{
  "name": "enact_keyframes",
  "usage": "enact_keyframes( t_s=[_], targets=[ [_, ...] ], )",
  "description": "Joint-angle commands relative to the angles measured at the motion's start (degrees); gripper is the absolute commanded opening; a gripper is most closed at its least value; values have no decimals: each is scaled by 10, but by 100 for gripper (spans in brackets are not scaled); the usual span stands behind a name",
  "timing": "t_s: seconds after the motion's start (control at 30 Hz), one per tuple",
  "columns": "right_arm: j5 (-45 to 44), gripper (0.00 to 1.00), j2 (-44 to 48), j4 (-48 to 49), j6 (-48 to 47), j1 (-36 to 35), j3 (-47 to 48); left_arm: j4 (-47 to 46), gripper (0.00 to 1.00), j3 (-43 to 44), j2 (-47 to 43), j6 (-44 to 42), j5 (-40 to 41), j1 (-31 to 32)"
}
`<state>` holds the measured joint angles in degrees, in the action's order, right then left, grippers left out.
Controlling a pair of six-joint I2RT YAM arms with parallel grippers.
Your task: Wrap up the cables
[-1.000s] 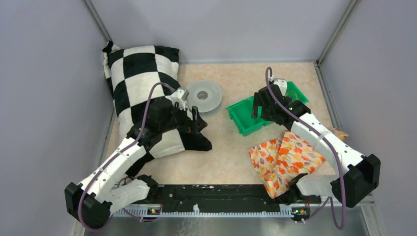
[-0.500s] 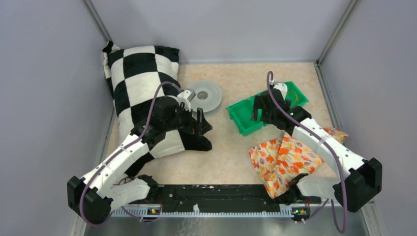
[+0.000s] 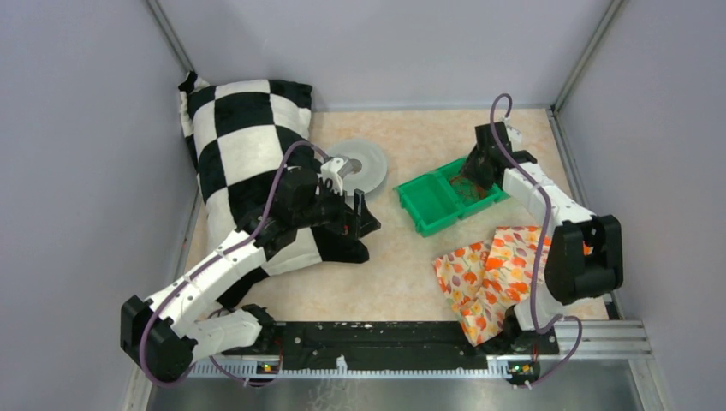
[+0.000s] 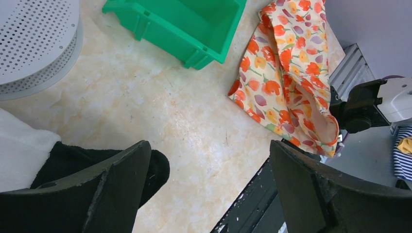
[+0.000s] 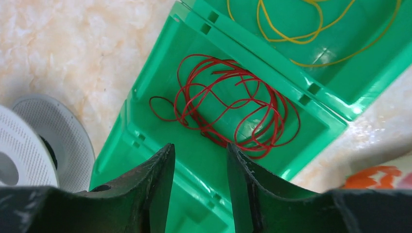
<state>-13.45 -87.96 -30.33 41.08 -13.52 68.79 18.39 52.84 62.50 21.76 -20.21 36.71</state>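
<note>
A green compartment bin (image 3: 432, 204) sits on the table (image 3: 402, 257), between a perforated grey spool (image 3: 360, 163) and a floral cloth (image 3: 488, 274) nearer the arms. The cables lie inside it: a red coil (image 5: 228, 104) in one compartment and yellow loops (image 5: 311, 24) in the next, a divider wall between them. The right claw (image 5: 200, 148) hangs over the red coil's compartment, its fingers drawn close with a narrow gap and nothing between them. The left claw (image 4: 209, 145), spread wide and holding nothing, hovers above bare table beside a black-and-white checkered cushion (image 3: 244, 137), near the spool.
</note>
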Motion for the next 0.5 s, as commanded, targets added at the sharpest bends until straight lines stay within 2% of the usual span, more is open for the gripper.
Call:
enact_keyframes(
  t_s=[0.0,0.2,0.47],
  targets=[
    [39,44,-50,43,83,11,34,-17,98,14,-12,-2,8,0],
    [50,42,-96,91,127,15,30,8,98,24,-22,-12,22,0],
    [67,39,-135,112,140,18,40,19,98,18,-38,-9,34,1]
  ],
)
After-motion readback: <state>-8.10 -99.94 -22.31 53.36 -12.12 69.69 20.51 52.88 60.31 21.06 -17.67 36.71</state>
